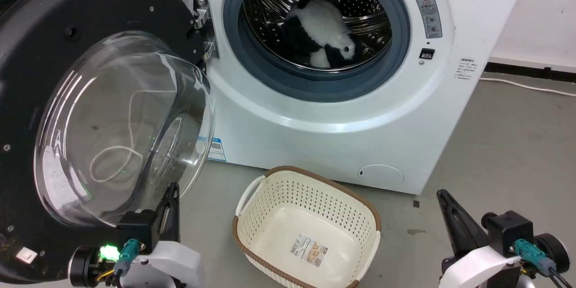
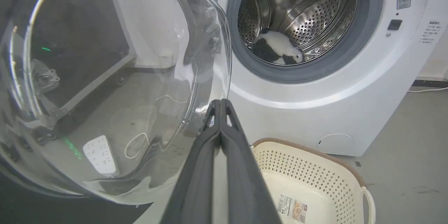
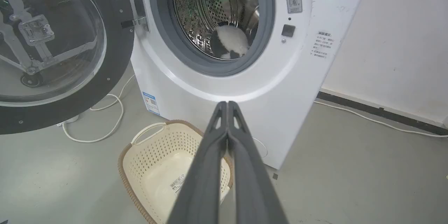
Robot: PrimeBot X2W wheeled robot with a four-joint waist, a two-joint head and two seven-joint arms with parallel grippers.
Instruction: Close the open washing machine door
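Left gripper (image 2: 221,104) pinched closed, empty, likely poised to push.
Sits just beside round black-rimmed glass-domed door (image 1: 121,130), standing wide open left of white front-loading washing machine (image 1: 315,117); right gripper (image 3: 227,104) closed too, empty.

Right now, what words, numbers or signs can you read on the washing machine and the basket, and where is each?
No wording is legible; all print is too small or blurred.
Grey sticker on the washing machine front: warning triangle, text unreadable.
Print block near the front's right edge: unreadable.
Blue label sticker, lower left: unreadable.
Paper label in the basket: barcode, unreadable.
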